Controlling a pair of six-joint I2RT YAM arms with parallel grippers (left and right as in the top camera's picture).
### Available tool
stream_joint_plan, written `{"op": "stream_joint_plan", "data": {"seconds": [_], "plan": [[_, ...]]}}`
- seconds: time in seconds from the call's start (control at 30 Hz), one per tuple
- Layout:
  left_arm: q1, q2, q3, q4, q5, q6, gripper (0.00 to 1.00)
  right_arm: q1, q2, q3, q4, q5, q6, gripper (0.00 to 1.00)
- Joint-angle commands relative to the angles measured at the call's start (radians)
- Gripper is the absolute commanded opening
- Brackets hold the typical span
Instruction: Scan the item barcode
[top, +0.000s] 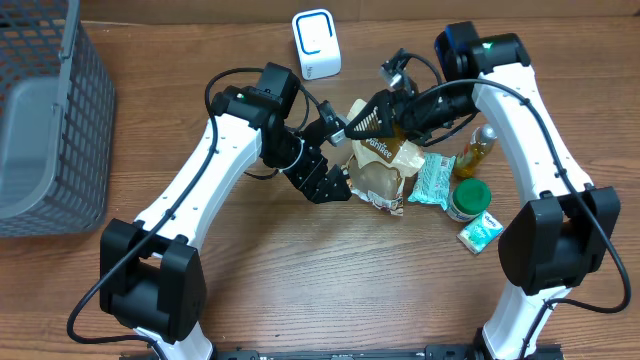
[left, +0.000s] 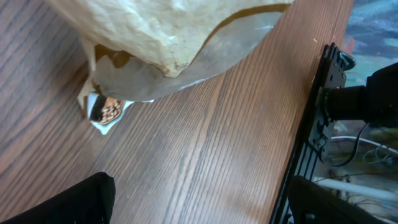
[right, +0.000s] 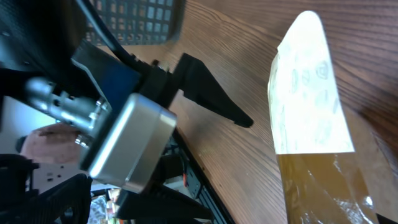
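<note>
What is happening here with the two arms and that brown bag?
Both arms are gathered at the brown bag in the middle of the table. The left gripper sits open at the bag's left side, with nothing between its fingers. The right gripper is open too, by the bag's top. Neither appears to hold it. The white scanner stands apart at the far side, so no barcode is being scanned at this moment.

Surface (top: 300, 270): brown wood grain, smooth, low sheen.
Bag (top: 385, 175): tan kraft paper, matt, creased; lower panel clear film, glossy.
Basket (top: 85, 100), far left: grey plastic mesh, matt.
White box (top: 316, 43), far centre: smooth glossy plastic.
Arm shells (top: 200, 175): white glossy plastic; joints matt black.
Teal packet (top: 434, 180), right of bag: shiny film wrapper.
Jar lid (top: 471, 193): green plastic, smooth.
</note>
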Motion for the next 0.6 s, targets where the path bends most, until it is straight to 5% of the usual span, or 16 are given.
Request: {"op": "stream_joint_plan", "data": {"seconds": [0.0,0.1,0.57], "plan": [[-0.005,-0.006,-0.006,0.02,0.026,0.036,0.91,-0.006,-0.03,0.001,-0.004,-0.08,-0.038,1.0],[-0.005,-0.001,-0.006,0.046,0.026,0.013,1.0,-0.006,-0.03,0.001,-0.012,-0.124,-0.038,1.0],[-0.004,0.018,-0.007,0.116,0.028,-0.021,1.0,-0.006,-0.03,0.001,0.014,-0.197,-0.037,1.0]]}}
